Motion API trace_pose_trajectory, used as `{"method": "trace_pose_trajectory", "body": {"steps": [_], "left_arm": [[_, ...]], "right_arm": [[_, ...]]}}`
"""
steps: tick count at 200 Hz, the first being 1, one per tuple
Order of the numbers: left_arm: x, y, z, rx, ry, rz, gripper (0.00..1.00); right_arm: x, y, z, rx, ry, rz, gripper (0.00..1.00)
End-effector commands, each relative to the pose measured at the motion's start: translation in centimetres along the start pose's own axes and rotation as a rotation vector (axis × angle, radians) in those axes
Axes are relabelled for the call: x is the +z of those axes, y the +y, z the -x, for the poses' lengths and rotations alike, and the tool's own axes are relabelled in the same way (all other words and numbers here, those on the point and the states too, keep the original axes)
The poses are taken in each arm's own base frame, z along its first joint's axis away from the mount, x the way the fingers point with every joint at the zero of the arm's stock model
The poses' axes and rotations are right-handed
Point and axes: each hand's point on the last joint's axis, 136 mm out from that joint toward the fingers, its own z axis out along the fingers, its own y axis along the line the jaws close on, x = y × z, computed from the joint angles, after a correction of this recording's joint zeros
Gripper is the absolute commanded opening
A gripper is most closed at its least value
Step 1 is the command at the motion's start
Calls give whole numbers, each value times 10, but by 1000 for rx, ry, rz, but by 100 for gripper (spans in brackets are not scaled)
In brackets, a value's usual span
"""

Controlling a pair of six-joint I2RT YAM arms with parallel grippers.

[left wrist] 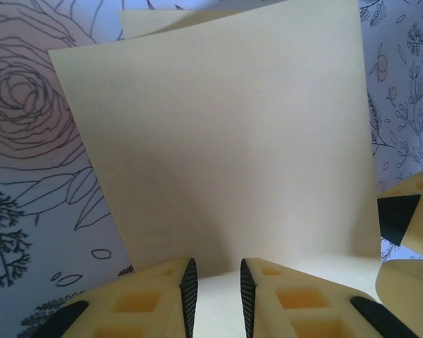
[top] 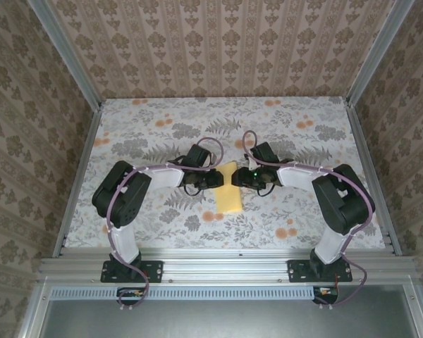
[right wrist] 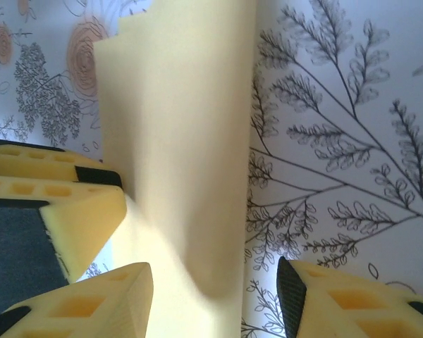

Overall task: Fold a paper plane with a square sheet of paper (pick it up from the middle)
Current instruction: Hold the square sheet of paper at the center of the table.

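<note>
Middle's pretty jammed: the left gripper [top: 213, 180] and right gripper [top: 242, 177] sit nose to nose over the folded paper [top: 230, 198], with the left arm [top: 123, 193] and right arm [top: 342, 198] stretching in from the sides. Far half of the table [top: 303, 116] is totally free though, same for the near strip in front of the paper. Patterned walls [top: 218, 42] and metal frame posts [top: 74, 74] box in three sides.

This is a lab test booth: aluminium frame [top: 67, 53], wallpapered panels [top: 218, 42], a floral-cloth tabletop [top: 303, 141], left arm [top: 123, 197] and right arm [top: 338, 201] bolted to a rail [top: 225, 266].
</note>
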Motion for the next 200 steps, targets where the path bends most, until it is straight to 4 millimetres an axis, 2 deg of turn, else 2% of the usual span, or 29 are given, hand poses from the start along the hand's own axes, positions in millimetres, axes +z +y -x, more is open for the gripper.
{"method": "trace_pose_trajectory", "body": {"steps": [1, 24, 59, 110, 148, 200], "left_arm": [[5, -4, -3, 23, 25, -10, 28], [3, -9, 0, 35, 22, -23, 28], [1, -13, 2, 46, 25, -30, 29], [-13, -24, 9, 60, -4, -51, 32], [-28, -29, 17, 72, -26, -58, 34], [-48, -27, 28, 62, -78, -36, 35]], "right_arm": [[3, -6, 2, -46, 26, -39, 53], [9, -3, 6, -54, 34, -23, 54], [17, -10, 7, -63, 63, -62, 52], [17, -19, 6, -60, 64, -105, 36], [17, -24, 7, 34, 38, -84, 33], [21, -27, 5, 80, 37, -77, 34]]}}
